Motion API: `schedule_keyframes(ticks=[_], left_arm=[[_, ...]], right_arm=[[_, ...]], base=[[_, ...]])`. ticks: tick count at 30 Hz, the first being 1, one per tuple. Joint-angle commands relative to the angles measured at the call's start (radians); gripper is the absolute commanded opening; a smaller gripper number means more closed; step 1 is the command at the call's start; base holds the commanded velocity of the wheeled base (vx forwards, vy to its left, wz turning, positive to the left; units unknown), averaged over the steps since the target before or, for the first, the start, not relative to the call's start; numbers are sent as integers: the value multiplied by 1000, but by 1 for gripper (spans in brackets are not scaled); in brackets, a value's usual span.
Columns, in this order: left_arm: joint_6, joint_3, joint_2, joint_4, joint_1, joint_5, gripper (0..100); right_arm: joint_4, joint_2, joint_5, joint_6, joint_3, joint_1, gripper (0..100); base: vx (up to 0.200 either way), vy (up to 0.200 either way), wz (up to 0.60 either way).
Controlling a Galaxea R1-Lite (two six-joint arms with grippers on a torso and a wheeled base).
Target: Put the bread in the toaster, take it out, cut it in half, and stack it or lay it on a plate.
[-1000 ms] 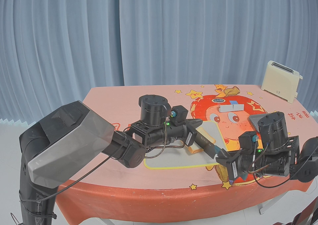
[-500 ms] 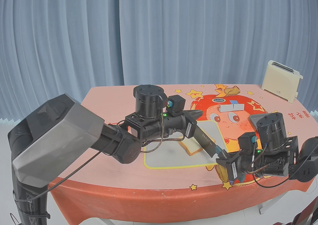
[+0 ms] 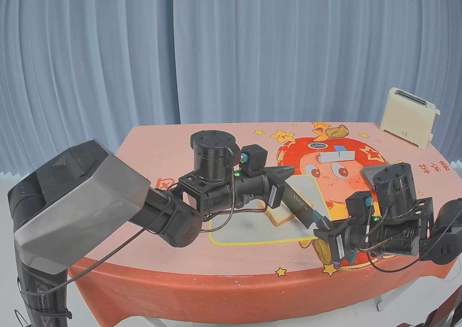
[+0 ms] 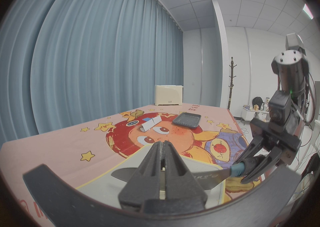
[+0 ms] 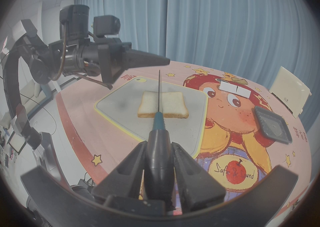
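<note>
Bread [image 5: 170, 104]: one pale square slice, lying flat. Right gripper [image 5: 159, 149] clamps the knife [image 5: 159, 87], whose blade hides the slice's midline. Left gripper [image 4: 163, 147] closed, empty.

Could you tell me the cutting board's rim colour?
Yellow, edging the pale grey cutting board; best in right wrist view.

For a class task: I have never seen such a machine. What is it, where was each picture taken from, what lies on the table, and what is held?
It is a robot with two arms, each ending in a two-fingered gripper. The wide picture comes from a camera on its head, the other two from cameras on its wrists. On the table lie a cutting board with a slice of bread, a dark tray and a cream toaster. The right gripper holds a knife, its blade lined up over the bread. The left gripper is shut and empty, above the board.
</note>
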Motion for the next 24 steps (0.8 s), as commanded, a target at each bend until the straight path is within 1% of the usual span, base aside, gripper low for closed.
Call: schedule_keyframes(ticks=[1, 9, 14, 17, 20, 24], left_arm=[[0, 2, 43, -5, -2, 0, 0], [-1, 5, 63, -5, 1, 0, 0], [3, 6, 86, -5, 1, 1, 0], [2, 6, 86, -5, 1, 0, 0], [2, 6, 88, -5, 3, 0, 0], [2, 6, 88, -5, 3, 1, 0]], right_arm=[[-3, 1, 0, 0, 0, -1, 0], [-6, -1, 0, 0, 0, -1, 0], [-7, -1, 0, 0, -5, -1, 0], [-11, -2, 0, 6, -8, -1, 0], [-12, -4, 0, 32, -26, -1, 0], [-12, -4, 0, 34, -29, -1, 0]], base=[[0, 0, 0], [0, 0, 0], [0, 0, 0], [0, 0, 0], [0, 0, 0], [0, 0, 0]])
